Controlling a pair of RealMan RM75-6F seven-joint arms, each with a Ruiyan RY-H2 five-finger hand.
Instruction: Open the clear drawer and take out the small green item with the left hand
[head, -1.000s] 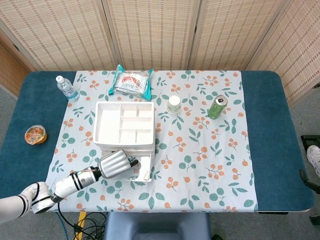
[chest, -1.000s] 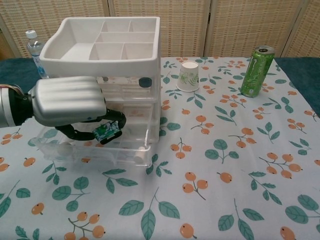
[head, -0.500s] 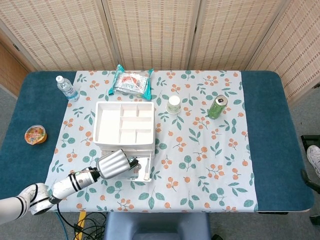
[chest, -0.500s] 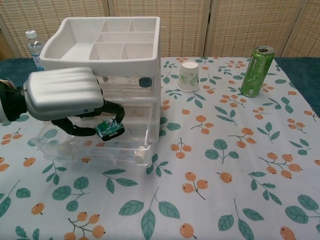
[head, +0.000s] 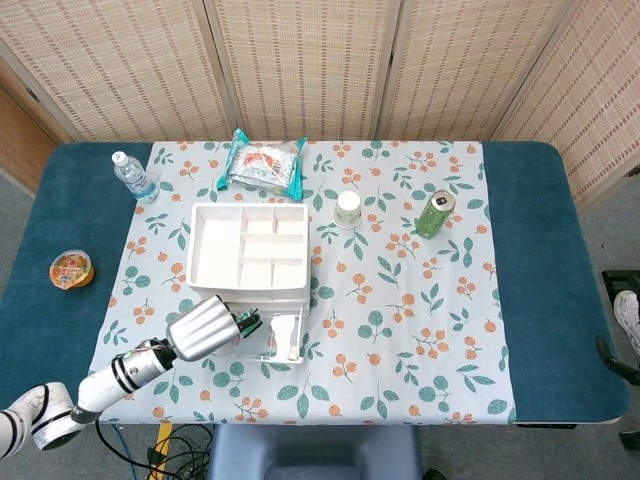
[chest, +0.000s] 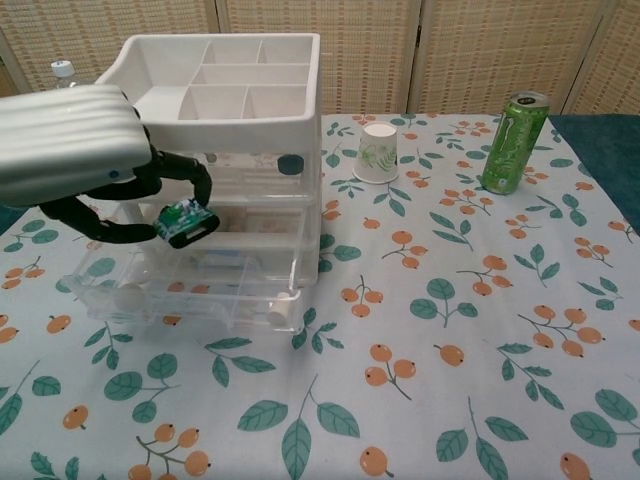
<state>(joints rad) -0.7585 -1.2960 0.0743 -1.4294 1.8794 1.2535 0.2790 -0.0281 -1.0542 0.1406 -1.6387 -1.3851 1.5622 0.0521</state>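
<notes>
Bright, even, diffuse light in both views; nothing underexposed.

Shadows stay soft and short: a faint one lies under the left hand on the cloth. In the chest view the hand's pale shell looms large, slightly soft, with pale sheen along its ridges; the clear drawer below it shows mild reflections. The can, well right of the hand, stays sharp.

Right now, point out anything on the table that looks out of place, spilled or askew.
Nothing is spilled or toppled. The only unsettled spot: the clear drawer stands pulled out, and the left hand holds the small green item in its fingers above it.
</notes>
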